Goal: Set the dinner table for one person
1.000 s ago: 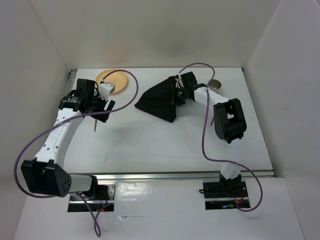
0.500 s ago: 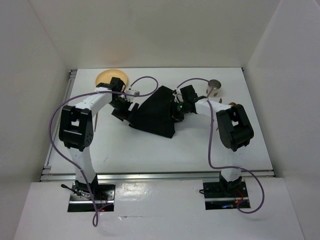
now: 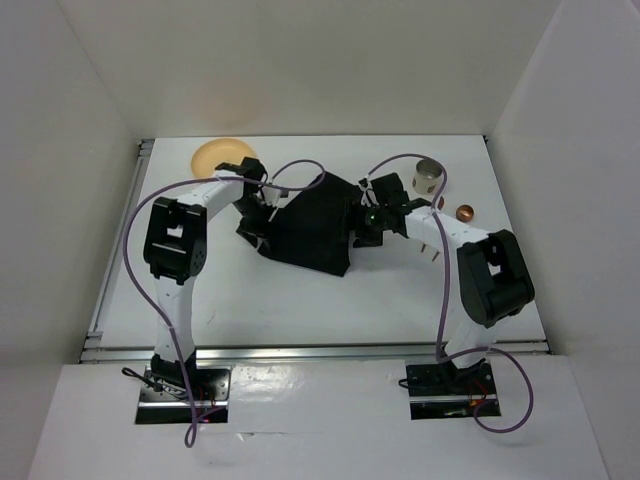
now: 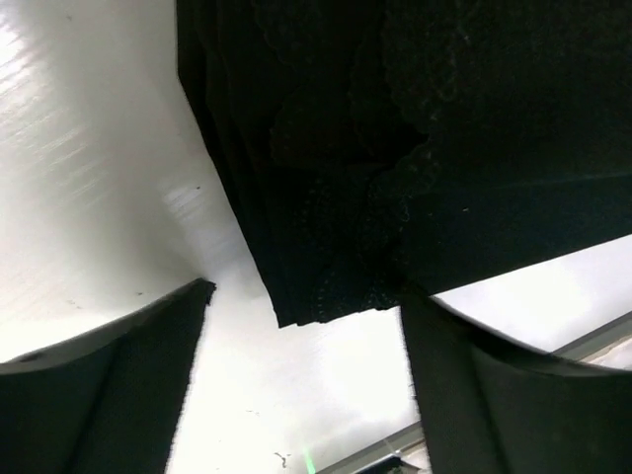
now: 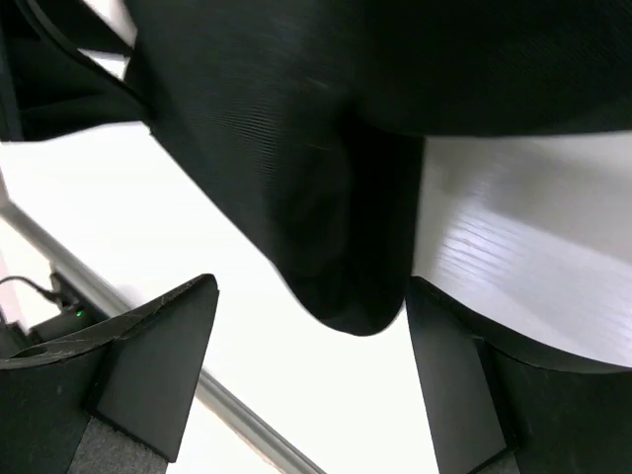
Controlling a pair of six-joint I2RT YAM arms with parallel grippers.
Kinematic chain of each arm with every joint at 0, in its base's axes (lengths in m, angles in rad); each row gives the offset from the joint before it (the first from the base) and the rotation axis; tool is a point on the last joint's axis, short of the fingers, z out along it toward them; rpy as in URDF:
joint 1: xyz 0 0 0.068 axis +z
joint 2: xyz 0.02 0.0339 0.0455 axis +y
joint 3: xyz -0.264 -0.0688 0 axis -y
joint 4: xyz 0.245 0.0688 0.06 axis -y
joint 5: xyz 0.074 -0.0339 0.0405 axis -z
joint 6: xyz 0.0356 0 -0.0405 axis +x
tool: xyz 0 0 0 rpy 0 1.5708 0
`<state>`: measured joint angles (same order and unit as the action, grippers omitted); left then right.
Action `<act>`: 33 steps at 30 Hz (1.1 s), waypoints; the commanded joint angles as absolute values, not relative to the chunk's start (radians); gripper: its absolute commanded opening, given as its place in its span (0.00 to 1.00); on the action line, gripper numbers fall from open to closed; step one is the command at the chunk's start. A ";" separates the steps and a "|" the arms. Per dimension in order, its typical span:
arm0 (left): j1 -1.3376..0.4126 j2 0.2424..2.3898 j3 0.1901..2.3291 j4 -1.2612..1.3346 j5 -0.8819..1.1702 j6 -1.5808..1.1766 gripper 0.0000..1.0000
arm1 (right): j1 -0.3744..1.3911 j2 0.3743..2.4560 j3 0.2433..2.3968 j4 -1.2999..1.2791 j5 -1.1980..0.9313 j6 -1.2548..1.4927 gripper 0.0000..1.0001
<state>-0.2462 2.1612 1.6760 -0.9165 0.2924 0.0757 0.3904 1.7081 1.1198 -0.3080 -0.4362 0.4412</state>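
- The white surface (image 3: pixel 300 300) fills the middle of the overhead view under everything else, with a silver rail (image 3: pixel 330 350) along its near edge, just beyond the two arm bases
- A round orange plate (image 3: pixel 222 155) lies flat at the far left corner, clear of the cloth
- The left hand (image 4: pixel 306 291) sits low at the left edge of the black cloth mat (image 3: pixel 310 228); its jaws stand wide apart with a corner of the cloth lying between them, and they grip nothing
- The cloth is bunched and folded near the middle of the surface, between the two hands
- The right hand (image 5: pixel 311 284) is at the cloth's right edge; its jaws are spread too, and a dark fold hangs down between them without being pinched
- A small metal cup (image 3: pixel 428 176) stands upright far right of the cloth
- A little copper-coloured round object (image 3: pixel 465 212) rests nearer, right of the cup
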 commanded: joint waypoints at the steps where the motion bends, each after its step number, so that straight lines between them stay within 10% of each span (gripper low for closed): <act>1: -0.275 2.249 1.678 -0.985 0.328 0.116 0.63 | 0.399 1.655 1.095 -0.324 -0.373 0.451 0.84; 4: -0.284 2.258 1.678 -0.997 0.383 0.144 0.02 | 0.399 1.645 1.085 -0.334 -0.353 0.451 0.84; 5: -0.284 2.249 1.678 -0.997 0.409 0.144 0.00 | 0.399 1.644 1.085 -0.359 -0.327 0.451 0.86; 33: -0.276 1.893 2.255 -1.247 0.568 0.160 0.00 | 0.083 1.637 0.927 -0.094 -0.592 0.613 1.00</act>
<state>-0.2768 1.9034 2.1777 -1.2194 0.5053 0.1764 0.1574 1.5875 0.9398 -0.2356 -0.5011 0.4911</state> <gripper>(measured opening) 0.008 0.999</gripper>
